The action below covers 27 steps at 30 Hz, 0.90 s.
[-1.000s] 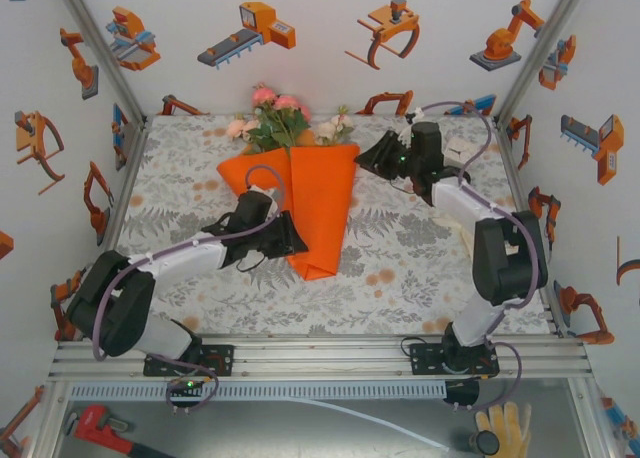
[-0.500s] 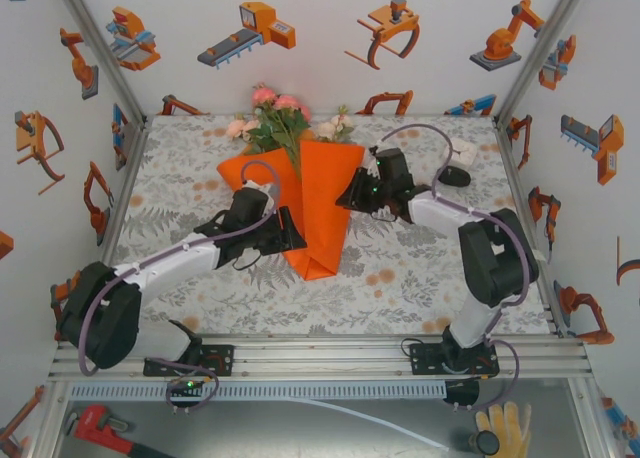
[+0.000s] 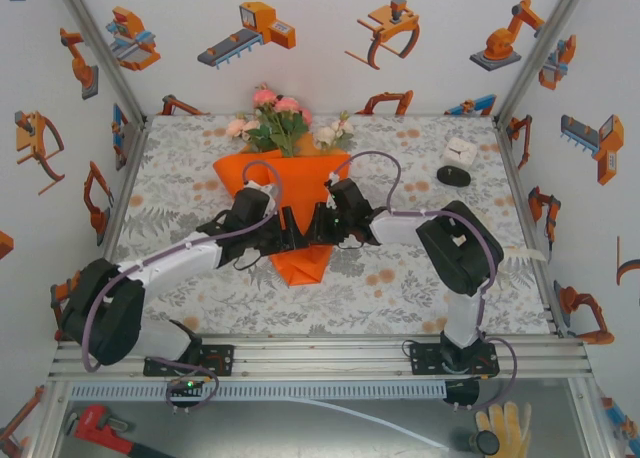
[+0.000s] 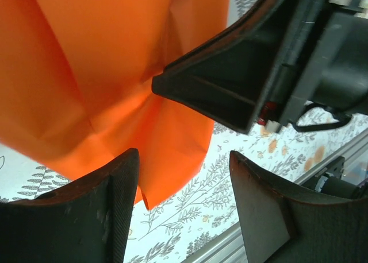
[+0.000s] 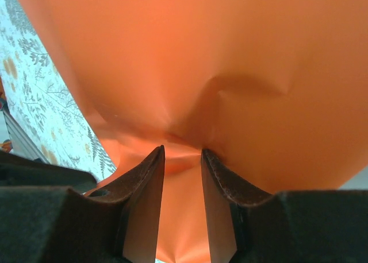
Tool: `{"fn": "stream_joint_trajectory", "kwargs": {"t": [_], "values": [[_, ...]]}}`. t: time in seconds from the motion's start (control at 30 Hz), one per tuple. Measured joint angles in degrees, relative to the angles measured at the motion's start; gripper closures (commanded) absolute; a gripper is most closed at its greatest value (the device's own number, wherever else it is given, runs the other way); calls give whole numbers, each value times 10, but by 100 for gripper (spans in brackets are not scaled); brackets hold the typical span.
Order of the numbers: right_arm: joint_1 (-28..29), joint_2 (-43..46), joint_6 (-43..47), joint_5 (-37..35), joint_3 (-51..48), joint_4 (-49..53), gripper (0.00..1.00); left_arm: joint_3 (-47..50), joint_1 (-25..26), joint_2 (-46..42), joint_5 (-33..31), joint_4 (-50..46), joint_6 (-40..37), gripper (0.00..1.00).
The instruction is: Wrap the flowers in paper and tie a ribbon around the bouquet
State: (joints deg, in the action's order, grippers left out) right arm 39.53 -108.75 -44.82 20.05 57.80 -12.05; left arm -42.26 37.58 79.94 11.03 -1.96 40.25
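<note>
Fern-printed and grey, the tabletop (image 3: 180, 278) carries the paper (image 3: 300, 183) midway between its left and right edges, folded into a cone around the flowers (image 3: 278, 123). The long axis runs from near edge to far edge. The blooms fan out of the wide mouth toward the far edge, and the pointed tip aims back at the near edge. By my reading your wrap is mostly formed but not secured: both flaps are drawn in at the waist, and the tying-off is yet to do. Your left gripper (image 4: 184, 159) stands with its fingers spread; the lower edge of the paper hangs just beyond them and nothing sits between. Your right gripper (image 5: 181, 151) has its fingers only narrowly apart, tips pushed into a pucker of the paper. Whether a fold is truly pinched there I cannot tell. The two meet at the cone's waist from opposite sides.
</note>
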Motion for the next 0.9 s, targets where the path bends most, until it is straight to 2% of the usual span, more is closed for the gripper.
{"fn": "stream_joint_trajectory", "kwargs": {"t": [0.07,0.17,0.23,0.43,0.6,0.73,0.9], "values": [[0,0,-4,0,-1,-5,65,2,0,16,2,9,3,42],[0,0,-7,0,-5,-10,65,3,0,44,3,17,10,54],[0,0,-7,-1,-6,-11,65,4,0,64,5,23,14,58],[0,9,-11,0,-9,-7,65,31,0,62,-2,31,14,58],[7,87,-38,0,-62,-21,65,38,0,56,-22,19,0,58],[48,128,-78,5,-119,-70,66,38,0,58,-29,18,-5,58],[90,95,-129,15,-195,-152,66,38,2,58,-36,19,-7,58]]}}
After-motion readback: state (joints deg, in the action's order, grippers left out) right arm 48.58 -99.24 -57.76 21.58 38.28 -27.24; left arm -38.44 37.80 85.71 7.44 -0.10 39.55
